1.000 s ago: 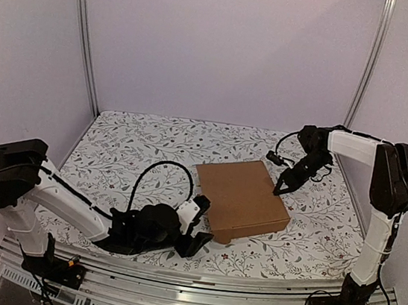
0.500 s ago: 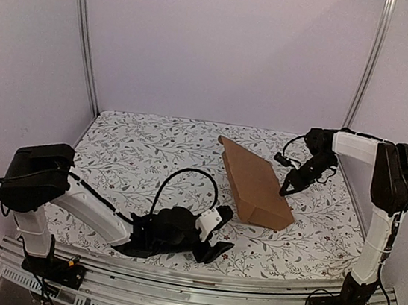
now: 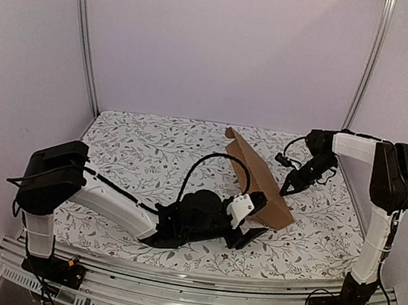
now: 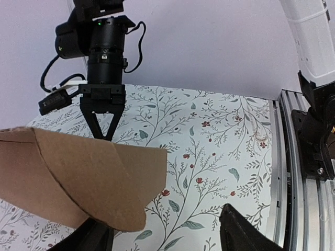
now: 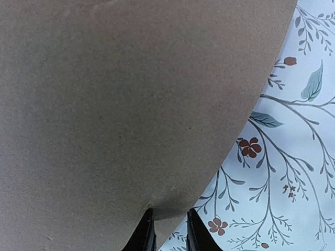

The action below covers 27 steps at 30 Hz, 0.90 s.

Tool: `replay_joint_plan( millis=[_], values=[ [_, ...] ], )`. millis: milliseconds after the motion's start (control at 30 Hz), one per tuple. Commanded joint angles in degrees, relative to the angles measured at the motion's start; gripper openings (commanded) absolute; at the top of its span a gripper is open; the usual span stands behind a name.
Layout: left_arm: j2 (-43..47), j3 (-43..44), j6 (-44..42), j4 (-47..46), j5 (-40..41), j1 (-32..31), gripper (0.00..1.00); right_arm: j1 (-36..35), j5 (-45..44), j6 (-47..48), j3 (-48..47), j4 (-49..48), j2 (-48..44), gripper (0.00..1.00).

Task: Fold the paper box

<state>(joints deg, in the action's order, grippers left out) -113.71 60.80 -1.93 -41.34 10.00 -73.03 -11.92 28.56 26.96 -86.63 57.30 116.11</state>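
Tipped the paper box point(image 3: 257, 176) from flat to steep within the last second, lower edge on the desk point(image 3: 136, 151). Levered from beneath with left gripper point(image 3: 256, 221), jaws wide. Kept right gripper point(image 3: 287, 187) jaws narrow at its right-hand edge; grip unclear. Probably frees underside for folding.

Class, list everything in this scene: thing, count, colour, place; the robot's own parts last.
paper box: one, brown, tilted up, right of centre.
tablecloth: one, white with leaf-and-flower print, spread under the paper box.
frame posts: two, silver, far corners.
rail: one, silver, near edge.
arms: two, white and black, based at the rail.
left gripper: one, black, open, at the paper box's near end.
right gripper: one, black, slightly open, at the paper box's right edge.
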Motion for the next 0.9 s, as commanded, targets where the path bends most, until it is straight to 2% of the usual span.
replay_joint_plan(
  millis=[0,367,567,867],
  values=[
    [-0.8,1.0,-2.4,3.1,-2.2,1.3,0.70,-1.4,-4.4,-1.1,1.9,1.7,4.0,0.21],
    [-5.6,13.6,-9.0,12.3,-2.2,2.3,0.70,-1.0,-1.0,-1.6,1.7,3.5,3.7,0.23],
    [-5.5,14.4,-9.2,12.9,-2.0,2.9,0.70,-1.0,0.2,-1.8,1.9,3.7,3.3,0.23],
    [-4.4,14.7,-9.3,8.4,-5.9,3.0,0.70,-0.8,0.4,-1.7,2.3,3.6,2.4,0.27]
  ],
)
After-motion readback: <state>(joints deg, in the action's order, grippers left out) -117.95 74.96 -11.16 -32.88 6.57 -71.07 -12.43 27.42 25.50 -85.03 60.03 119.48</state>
